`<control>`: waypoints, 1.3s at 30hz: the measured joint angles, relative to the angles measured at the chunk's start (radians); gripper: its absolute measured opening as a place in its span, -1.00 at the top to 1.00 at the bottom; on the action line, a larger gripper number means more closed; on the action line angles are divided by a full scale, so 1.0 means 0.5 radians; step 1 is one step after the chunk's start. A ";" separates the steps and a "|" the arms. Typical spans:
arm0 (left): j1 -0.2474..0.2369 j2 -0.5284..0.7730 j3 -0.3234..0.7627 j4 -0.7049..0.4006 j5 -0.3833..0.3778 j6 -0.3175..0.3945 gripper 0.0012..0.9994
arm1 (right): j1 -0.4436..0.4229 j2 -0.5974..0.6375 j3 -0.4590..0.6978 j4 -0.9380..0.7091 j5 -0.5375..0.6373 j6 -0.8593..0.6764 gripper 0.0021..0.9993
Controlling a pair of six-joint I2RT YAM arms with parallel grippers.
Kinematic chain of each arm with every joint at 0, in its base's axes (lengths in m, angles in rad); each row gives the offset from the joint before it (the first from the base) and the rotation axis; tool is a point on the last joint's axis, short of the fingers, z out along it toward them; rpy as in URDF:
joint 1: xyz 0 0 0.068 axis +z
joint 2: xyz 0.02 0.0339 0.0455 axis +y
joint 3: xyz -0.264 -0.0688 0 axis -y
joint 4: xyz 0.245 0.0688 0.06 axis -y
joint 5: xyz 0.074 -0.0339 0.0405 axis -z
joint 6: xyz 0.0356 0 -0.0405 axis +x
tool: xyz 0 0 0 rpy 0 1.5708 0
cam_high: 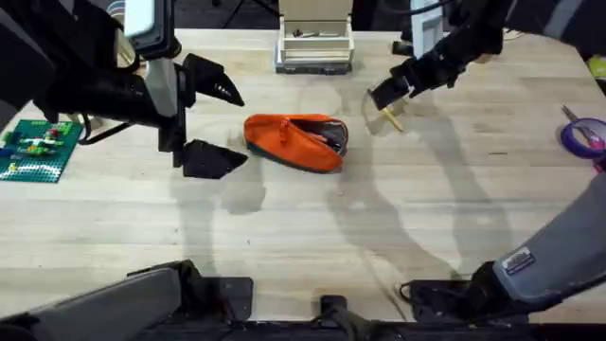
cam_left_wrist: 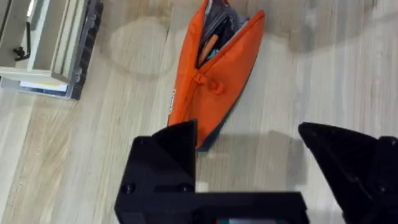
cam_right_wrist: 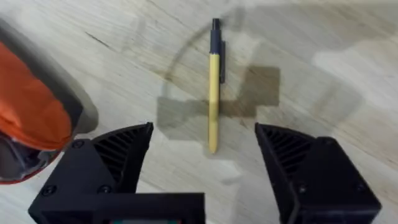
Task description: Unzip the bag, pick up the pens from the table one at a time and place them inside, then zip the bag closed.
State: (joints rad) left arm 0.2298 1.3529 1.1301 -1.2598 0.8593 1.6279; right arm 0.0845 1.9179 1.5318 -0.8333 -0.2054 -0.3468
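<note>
The orange bag (cam_high: 294, 140) lies in the middle of the table (cam_high: 312, 237). Its zipper is open, with dark items showing inside at its right end. My left gripper (cam_high: 237, 128) is open above the table, just left of the bag, not touching it. The left wrist view shows the unzipped bag (cam_left_wrist: 214, 68) beyond the spread fingers (cam_left_wrist: 168, 155). A yellow pen (cam_high: 391, 117) with a dark tip lies to the right of the bag. My right gripper (cam_high: 386, 95) hovers open just above it. In the right wrist view the pen (cam_right_wrist: 214, 87) lies between the open fingers (cam_right_wrist: 112, 155), with the bag (cam_right_wrist: 28, 106) off to the side.
A beige box-like tray (cam_high: 314, 43) stands at the back centre, also seen as a tray (cam_left_wrist: 50, 43) in the left wrist view. A green brick plate (cam_high: 38, 147) lies at the left edge. A purple tape roll (cam_high: 585, 134) sits at the right edge.
</note>
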 joint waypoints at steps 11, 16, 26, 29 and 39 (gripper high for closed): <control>0.000 0.000 0.000 0.000 0.000 0.000 -0.99 | 0.001 0.150 -0.001 0.077 0.002 0.012 -0.99; 0.000 0.000 0.000 0.000 0.000 0.000 -0.99 | 0.047 0.166 -0.082 0.225 0.152 0.106 -1.00; 0.000 0.000 0.000 -0.001 0.000 0.000 -0.99 | 0.126 0.129 -0.215 0.352 0.382 0.231 0.81; 0.000 0.000 0.000 -0.001 0.000 0.000 -0.99 | 0.128 0.123 -0.217 0.355 0.406 0.261 0.92; 0.000 0.000 0.000 0.000 0.000 0.000 -0.99 | 0.134 -0.266 -0.297 0.229 0.443 0.214 0.94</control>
State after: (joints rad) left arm 0.2298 1.3529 1.1301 -1.2598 0.8593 1.6279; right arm 0.1516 1.7849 1.3834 -0.7188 0.0159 -0.2398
